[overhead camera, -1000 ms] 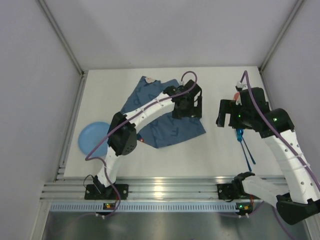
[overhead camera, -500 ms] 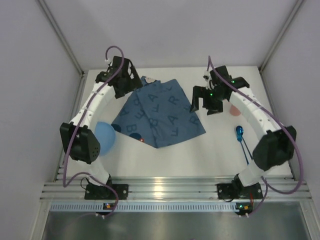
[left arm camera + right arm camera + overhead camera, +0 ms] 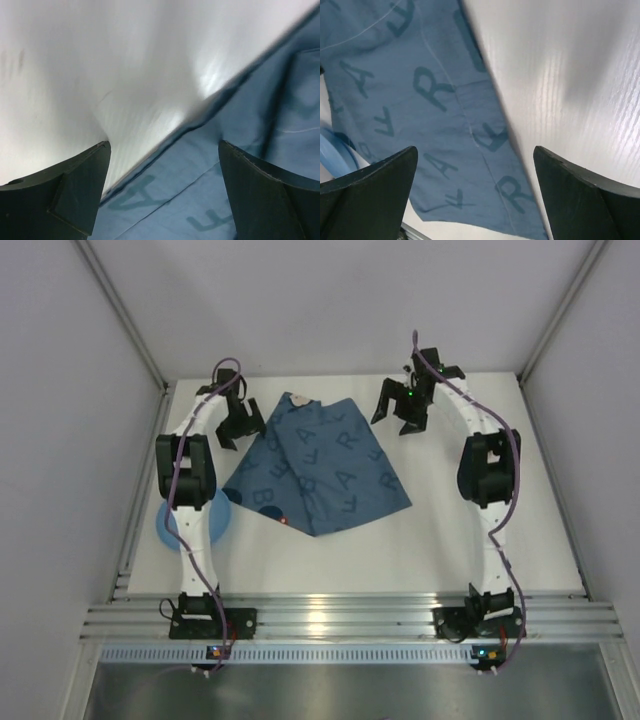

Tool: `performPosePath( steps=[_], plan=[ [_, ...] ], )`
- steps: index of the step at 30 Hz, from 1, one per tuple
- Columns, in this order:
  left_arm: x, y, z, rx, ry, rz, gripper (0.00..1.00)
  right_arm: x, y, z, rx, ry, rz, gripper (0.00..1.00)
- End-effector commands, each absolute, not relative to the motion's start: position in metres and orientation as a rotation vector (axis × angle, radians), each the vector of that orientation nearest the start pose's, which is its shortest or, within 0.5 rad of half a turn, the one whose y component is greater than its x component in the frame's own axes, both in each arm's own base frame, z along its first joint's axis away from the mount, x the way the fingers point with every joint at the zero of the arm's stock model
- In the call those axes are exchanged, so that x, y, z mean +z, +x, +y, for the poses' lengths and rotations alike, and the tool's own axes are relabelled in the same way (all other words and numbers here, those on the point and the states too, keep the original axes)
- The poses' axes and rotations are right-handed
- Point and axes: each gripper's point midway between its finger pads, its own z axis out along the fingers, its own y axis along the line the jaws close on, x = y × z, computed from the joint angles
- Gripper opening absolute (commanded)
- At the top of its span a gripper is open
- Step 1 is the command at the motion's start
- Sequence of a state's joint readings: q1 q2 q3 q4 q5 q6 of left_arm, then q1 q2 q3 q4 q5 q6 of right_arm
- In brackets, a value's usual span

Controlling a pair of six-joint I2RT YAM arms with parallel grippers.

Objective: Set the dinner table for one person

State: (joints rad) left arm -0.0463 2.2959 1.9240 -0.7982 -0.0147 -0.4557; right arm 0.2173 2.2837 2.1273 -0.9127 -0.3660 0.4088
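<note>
Pincers first: how do they stand?

Both are spread wide and hold nothing. The left pincer (image 3: 240, 426) hangs over the far left edge of the dark blue cloth mat (image 3: 318, 468). Its wrist view shows that edge running between the fingers (image 3: 75, 195).

And the right pincer (image 3: 400, 416)?

It is over the mat's far right edge, jaws apart, with lettered cloth below on one side and bare bench (image 3: 450, 540) on the other.

Where is the bench in all this?

It lies beneath everything, white and shiny. The mat is on its middle, a crease running through it.

Anything else on it?

A light blue plate (image 3: 190, 525) sits near the left side, just beside the mat's near left corner, partly hidden by the left arm.
</note>
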Motion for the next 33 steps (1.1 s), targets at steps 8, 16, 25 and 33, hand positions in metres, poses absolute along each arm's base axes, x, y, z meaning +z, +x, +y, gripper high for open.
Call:
performPosePath(
  steps=[8, 16, 25, 33],
  plan=[
    [0.024, 0.518, -0.074, -0.364, -0.367, 2.711, 0.84, 0.071, 0.517, 0.232, 0.936, 0.153, 2.663, 1.00],
    [0.009, 0.491, -0.085, -0.455, -0.351, 2.782, 0.26, 0.049, 0.504, 0.285, 1.116, 0.060, 2.674, 0.97],
    [0.016, 0.479, -0.086, -0.467, -0.364, 2.782, 0.00, 0.037, 0.501, 0.280, 1.088, 0.075, 2.702, 0.07],
    [0.030, 0.469, -0.071, -0.354, -0.418, 2.774, 0.00, 0.047, 0.492, 0.184, 0.684, 0.263, 2.768, 0.00]
  ],
)
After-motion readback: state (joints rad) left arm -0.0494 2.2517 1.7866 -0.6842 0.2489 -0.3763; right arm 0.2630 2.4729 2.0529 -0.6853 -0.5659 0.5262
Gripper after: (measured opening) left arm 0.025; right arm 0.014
